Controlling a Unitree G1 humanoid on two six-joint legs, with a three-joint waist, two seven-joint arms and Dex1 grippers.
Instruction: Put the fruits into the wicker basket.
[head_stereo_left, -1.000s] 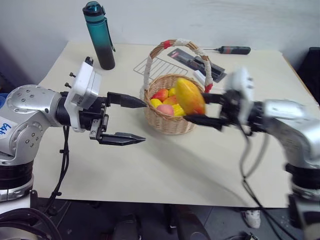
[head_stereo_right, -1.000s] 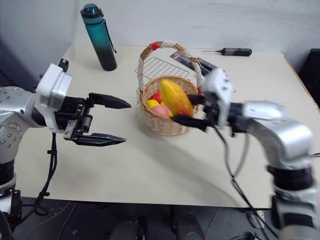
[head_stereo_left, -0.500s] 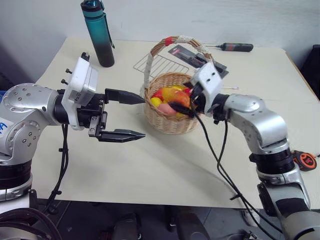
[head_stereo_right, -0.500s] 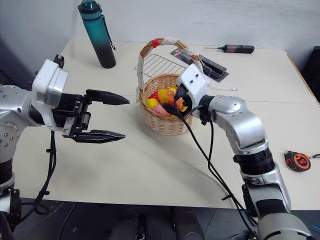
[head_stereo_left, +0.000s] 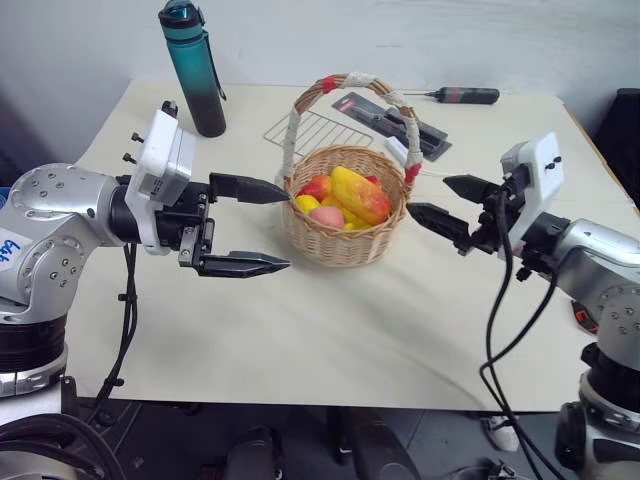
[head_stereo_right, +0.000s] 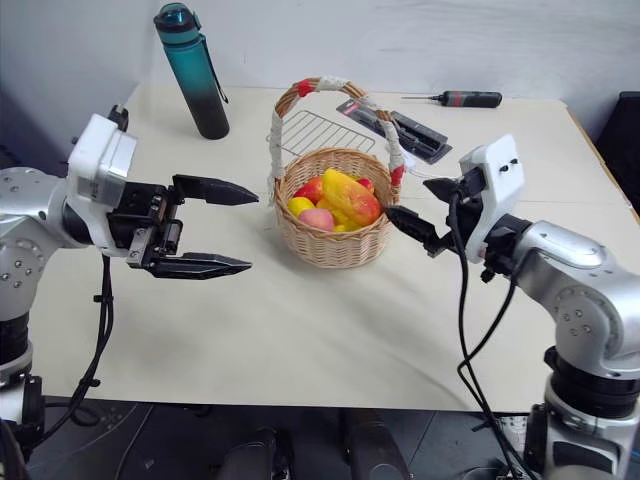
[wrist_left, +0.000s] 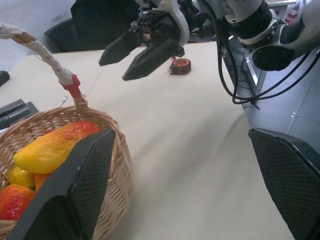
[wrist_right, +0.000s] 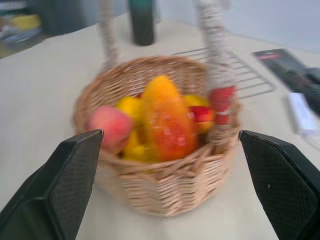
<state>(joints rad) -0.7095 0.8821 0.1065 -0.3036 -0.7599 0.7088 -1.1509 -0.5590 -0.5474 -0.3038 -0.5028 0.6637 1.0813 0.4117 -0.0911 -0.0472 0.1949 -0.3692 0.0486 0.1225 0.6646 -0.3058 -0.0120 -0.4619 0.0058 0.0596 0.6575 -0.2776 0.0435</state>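
The basket (head_stereo_left: 345, 215) stood mid-table (head_stereo_left: 330, 330) between the two arms, its wrapped handle arching upright. Inside lay the fruits: the mango (head_stereo_left: 360, 193) stretched across the top, the pink peach (head_stereo_left: 326, 216) at the near rim, smaller yellow and red ones tucked around them. The right gripper (head_stereo_left: 452, 205) hung just beside the basket, apart from it, fingers spread wide and holding nothing. The left gripper (head_stereo_left: 247, 226) hovered on the other side, equally wide and bare. Behind were a teal bottle (head_stereo_left: 192, 65), a wire rack (head_stereo_left: 318, 130), a screwdriver (head_stereo_left: 462, 96); a tape measure (wrist_left: 179, 65) lay near the right edge
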